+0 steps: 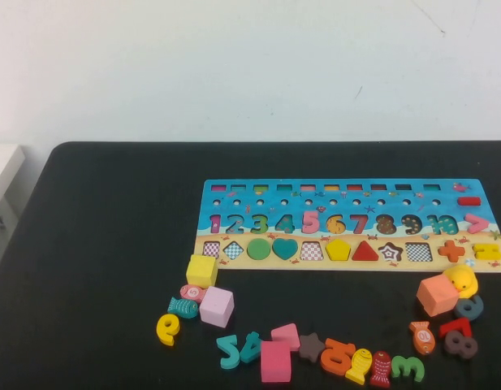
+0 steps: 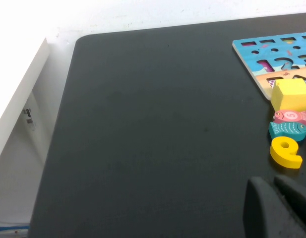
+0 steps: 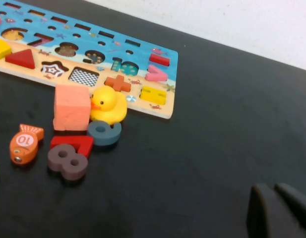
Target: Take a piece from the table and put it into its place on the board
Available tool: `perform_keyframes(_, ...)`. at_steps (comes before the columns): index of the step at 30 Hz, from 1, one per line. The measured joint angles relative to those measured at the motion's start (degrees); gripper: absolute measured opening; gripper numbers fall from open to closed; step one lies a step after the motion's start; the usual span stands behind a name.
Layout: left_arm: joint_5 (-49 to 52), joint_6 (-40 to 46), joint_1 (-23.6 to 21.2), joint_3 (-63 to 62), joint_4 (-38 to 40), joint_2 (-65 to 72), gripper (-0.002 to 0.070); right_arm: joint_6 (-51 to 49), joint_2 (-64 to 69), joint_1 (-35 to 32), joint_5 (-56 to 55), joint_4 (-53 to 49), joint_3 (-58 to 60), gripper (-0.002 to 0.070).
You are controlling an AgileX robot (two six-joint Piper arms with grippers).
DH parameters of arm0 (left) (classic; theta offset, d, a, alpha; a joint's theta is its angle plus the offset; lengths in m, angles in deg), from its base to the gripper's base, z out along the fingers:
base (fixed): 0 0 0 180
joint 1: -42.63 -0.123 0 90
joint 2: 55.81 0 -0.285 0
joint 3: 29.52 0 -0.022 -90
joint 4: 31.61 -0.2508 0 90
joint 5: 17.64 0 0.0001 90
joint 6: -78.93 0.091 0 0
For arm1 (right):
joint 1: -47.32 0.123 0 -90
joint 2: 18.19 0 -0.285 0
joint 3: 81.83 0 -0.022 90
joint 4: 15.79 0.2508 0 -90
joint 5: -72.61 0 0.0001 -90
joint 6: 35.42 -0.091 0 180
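Nearest the high camera, a row of loose wooden pieces runs along the near edge of the black tabletop (image 1: pixel 104 244): a teal numeral (image 1: pixel 228 350), a pink block (image 1: pixel 275 361), a brown star (image 1: pixel 311 347), an orange numeral (image 1: pixel 338 356), a yellow fish (image 1: pixel 360 365), a red fish (image 1: pixel 381 369) and a green 3 (image 1: pixel 408 367). At about eight o'clock from the tabletop's middle lie a yellow 9 (image 1: pixel 167 328), a teal fish (image 1: pixel 183 307), a pink fish (image 1: pixel 192 292), a lilac cube (image 1: pixel 217 306) and a yellow cube (image 1: pixel 202 270), the last touching the near edge of the board (image 1: pixel 412 213). At four o'clock sit a salmon cube (image 1: pixel 436 295), a yellow duck (image 1: pixel 461 281) just beside it, an orange fish (image 1: pixel 422 336), a red 7 (image 1: pixel 456 327) and a brown 8 (image 1: pixel 460 344).

The board lies flat, right of centre. The piece (image 1: pixel 339 249), a yellow pentagon, sits seated in its slot in the sandy lower strip, between a checkered empty slot (image 1: pixel 312 251) and a red triangle (image 1: pixel 364 251).

Neither arm shows in the high view. The left pincer (image 2: pixel 276 208) appears only in its own wrist view, hovering high over bare tabletop near the yellow 9, fingers together and holding nothing. The right pincer (image 3: pixel 279 210) appears in its wrist view over bare tabletop, well apart from the duck, clenched and empty.
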Motion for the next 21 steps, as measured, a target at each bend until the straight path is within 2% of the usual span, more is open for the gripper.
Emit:
perform_keyframes(12, 0.00, 0.00, 0.00, 0.00, 0.00, 0.00, -0.0003, -1.82, 0.00, 0.00, 0.39, 0.13, -0.10, 0.0019)
perform_keyframes(21, 0.00, -0.12, 0.00, 0.00, 0.00, 0.00, -0.0003, -21.70, 0.00, 0.00, 0.50, -10.12, -0.10, 0.0019)
